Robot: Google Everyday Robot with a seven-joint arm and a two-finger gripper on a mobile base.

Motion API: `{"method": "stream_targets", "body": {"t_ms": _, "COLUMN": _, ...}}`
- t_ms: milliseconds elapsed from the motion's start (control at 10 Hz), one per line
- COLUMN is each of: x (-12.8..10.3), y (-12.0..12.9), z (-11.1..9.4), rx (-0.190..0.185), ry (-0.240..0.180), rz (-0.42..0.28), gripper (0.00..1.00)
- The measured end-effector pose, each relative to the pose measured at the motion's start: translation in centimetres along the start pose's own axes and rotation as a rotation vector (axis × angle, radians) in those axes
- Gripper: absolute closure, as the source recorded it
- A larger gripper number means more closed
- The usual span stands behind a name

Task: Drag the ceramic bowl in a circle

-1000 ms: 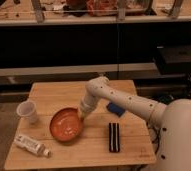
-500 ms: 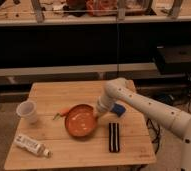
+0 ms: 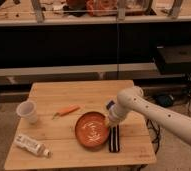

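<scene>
Ceramic bowl (image 3: pixel 92 131) now lies near the middle of the wooden tabletop (image 3: pixel 79 92), slightly to the front right. A second ago it lay left of the middle, and half a second ago it was close to the centre. It has slid to the right and then toward the front edge. It sits upright, with the pale glossy marks in its orange-brown inside showing.

That slide has closed the gap to the black bar (image 3: pixel 114 138). The bar was well apart from the bowl a second ago, and the bowl's right rim is now just beside it or touching it; I cannot tell which. The slim orange item (image 3: pixel 66 110) could not be seen a second ago. It now lies in the open behind and to the left of the bowl, clear of it. The white cup (image 3: pixel 28 111) on the left and the white tube (image 3: pixel 31 145) at the front left have kept their places.

My arm (image 3: pixel 154 112) has swung to the right with the bowl and comes in from the right side. My claw (image 3: pixel 109 121) is down at the bowl's back right rim, so the bowl lies to its left and a little in front of it. I cannot tell whether the claw is clamped on the rim or only resting against it. A small blue object (image 3: pixel 110 104) shows just behind the claw.
</scene>
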Motion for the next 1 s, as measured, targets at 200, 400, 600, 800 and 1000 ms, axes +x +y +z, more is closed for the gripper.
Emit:
{"method": "stream_targets", "body": {"t_ms": 200, "x": -1.8, "y": -2.3, "z": 1.0, "rx": 0.006, "ry": -0.045, "rz": -0.056, "gripper": 1.0}}
{"method": "stream_targets", "body": {"t_ms": 400, "x": -2.5, "y": -5.8, "z": 2.4, "rx": 0.015, "ry": -0.089, "rz": -0.135, "gripper": 1.0}}
{"method": "stream_targets", "body": {"t_ms": 600, "x": -2.2, "y": -9.1, "z": 3.9, "rx": 0.025, "ry": -0.122, "rz": -0.217, "gripper": 1.0}}
{"method": "stream_targets", "body": {"t_ms": 800, "x": -0.3, "y": -12.3, "z": 5.2, "rx": 0.038, "ry": -0.134, "rz": -0.301, "gripper": 1.0}}
{"method": "stream_targets", "body": {"t_ms": 1000, "x": 3.3, "y": -13.8, "z": 5.8, "rx": 0.054, "ry": -0.129, "rz": -0.342, "gripper": 1.0}}
